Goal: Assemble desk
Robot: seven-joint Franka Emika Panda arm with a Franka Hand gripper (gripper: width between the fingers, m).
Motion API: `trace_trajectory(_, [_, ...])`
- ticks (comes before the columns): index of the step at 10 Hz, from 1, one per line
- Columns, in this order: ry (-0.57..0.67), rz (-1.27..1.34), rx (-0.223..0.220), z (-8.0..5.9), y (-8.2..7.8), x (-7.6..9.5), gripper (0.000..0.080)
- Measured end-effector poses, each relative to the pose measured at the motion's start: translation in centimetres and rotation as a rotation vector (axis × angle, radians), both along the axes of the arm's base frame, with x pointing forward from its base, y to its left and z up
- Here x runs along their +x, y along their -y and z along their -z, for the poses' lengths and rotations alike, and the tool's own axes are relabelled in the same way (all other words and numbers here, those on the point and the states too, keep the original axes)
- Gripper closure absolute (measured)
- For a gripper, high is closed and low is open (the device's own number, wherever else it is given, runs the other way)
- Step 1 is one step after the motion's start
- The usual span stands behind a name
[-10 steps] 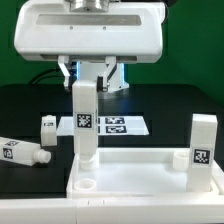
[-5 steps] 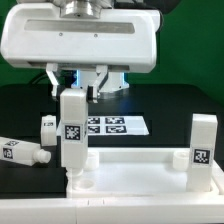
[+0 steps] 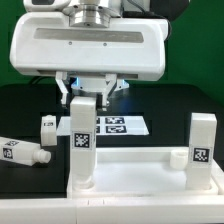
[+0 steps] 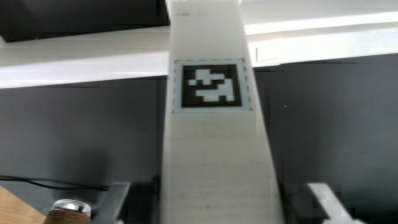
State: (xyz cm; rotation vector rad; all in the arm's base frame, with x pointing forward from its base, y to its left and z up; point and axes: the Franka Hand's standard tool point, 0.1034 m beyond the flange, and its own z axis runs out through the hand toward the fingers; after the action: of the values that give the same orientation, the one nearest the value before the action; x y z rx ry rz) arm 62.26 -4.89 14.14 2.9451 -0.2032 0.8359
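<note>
My gripper (image 3: 85,98) is shut on a white square leg (image 3: 80,145) with a marker tag. It holds the leg upright, a little tilted, with the foot at the near corner socket on the exterior view's left of the white tray-like tabletop (image 3: 140,178). A second leg (image 3: 203,145) stands upright in the tabletop's corner on the exterior view's right. In the wrist view the held leg (image 4: 214,130) runs down the middle between the fingers of the gripper (image 4: 222,205). The socket under it is hidden.
A loose leg (image 3: 22,152) lies on the black table at the exterior view's left, and another short white part (image 3: 48,127) stands behind it. The marker board (image 3: 112,126) lies behind the tabletop. The white robot body fills the top of the exterior view.
The gripper carried the leg down and to the exterior view's left onto the corner, then shifted it slightly back to the right. The other parts stayed put.
</note>
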Motion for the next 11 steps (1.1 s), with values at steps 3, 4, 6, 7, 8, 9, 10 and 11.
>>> trace_trajectory(3, [-0.012,-0.003,0.001,0.6,-0.2,-0.4,0.0514])
trace_trajectory(4, [-0.013,-0.003,0.001,0.6,-0.2,-0.5,0.0514])
trace_trajectory(6, [-0.015,-0.001,-0.007,1.3,0.0,-0.8,0.0514])
trace_trajectory(7, [-0.012,-0.001,-0.013,1.5,0.1,-0.8,0.0514])
trace_trajectory(8, [-0.001,0.000,-0.019,1.6,0.2,-0.8,0.0514])
trace_trajectory(9, [0.001,-0.001,-0.020,1.5,0.1,-0.8,0.0514])
trace_trajectory(10, [0.000,-0.001,-0.020,1.5,0.1,-0.8,0.0514])
trace_trajectory(11, [0.000,-0.001,-0.020,1.6,0.1,-0.8,0.0514])
